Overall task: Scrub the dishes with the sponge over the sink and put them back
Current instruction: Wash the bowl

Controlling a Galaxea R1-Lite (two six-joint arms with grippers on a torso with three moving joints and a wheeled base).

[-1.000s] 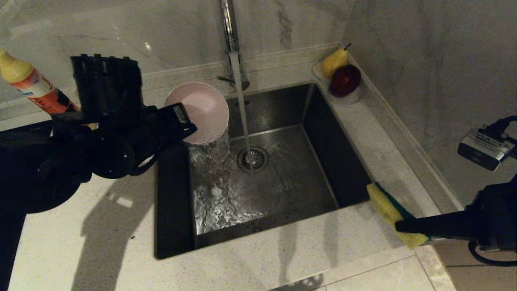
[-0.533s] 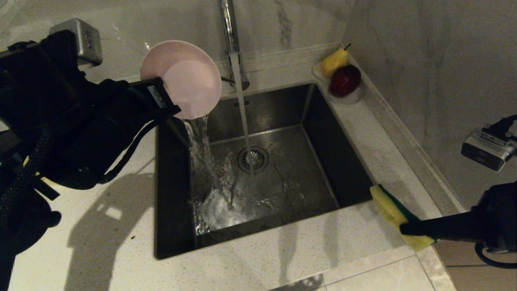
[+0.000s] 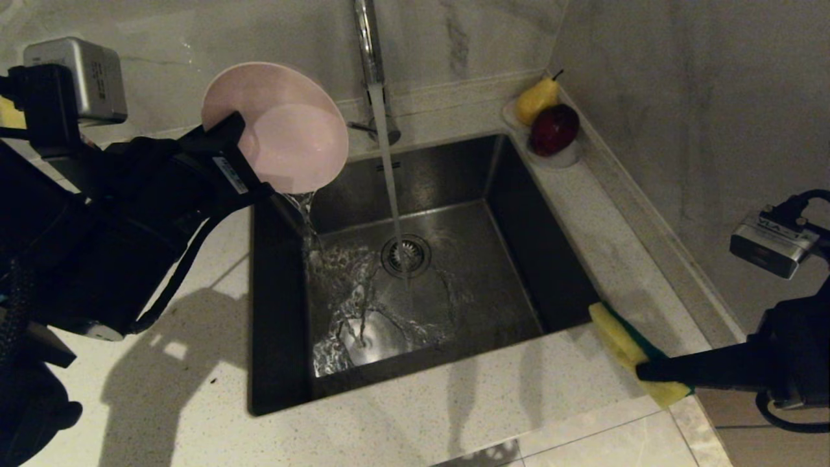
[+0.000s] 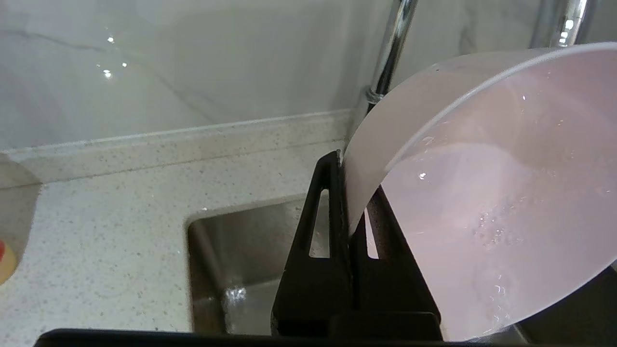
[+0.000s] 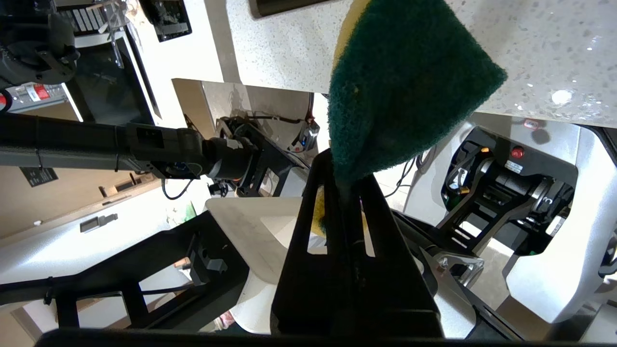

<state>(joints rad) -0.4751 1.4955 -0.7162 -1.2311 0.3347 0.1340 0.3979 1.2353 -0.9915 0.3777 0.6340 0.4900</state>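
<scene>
A pale pink bowl [image 3: 275, 126] is tipped on edge above the far left corner of the sink [image 3: 557, 279], and water pours from its lower rim into the basin. My left gripper [image 3: 235, 150] is shut on the bowl's rim [image 4: 359, 193], one finger inside and one outside. Over the counter at the sink's front right corner my right gripper [image 3: 648, 371] is shut on the sponge [image 3: 626, 344], whose green face [image 5: 405, 82] shows in the right wrist view. The other dishes are out of view.
The tall chrome tap [image 3: 368, 45] runs a stream onto the round drain [image 3: 406, 255]. A yellow pear [image 3: 535, 98] and a dark red apple [image 3: 554, 128] sit on a small dish at the far right corner. Pale speckled counter [image 3: 454, 402] surrounds the basin.
My left arm has lifted the pink bowl up and to the left and tipped it steeper, so water now spills from it. The right arm with the sponge has stayed put.
</scene>
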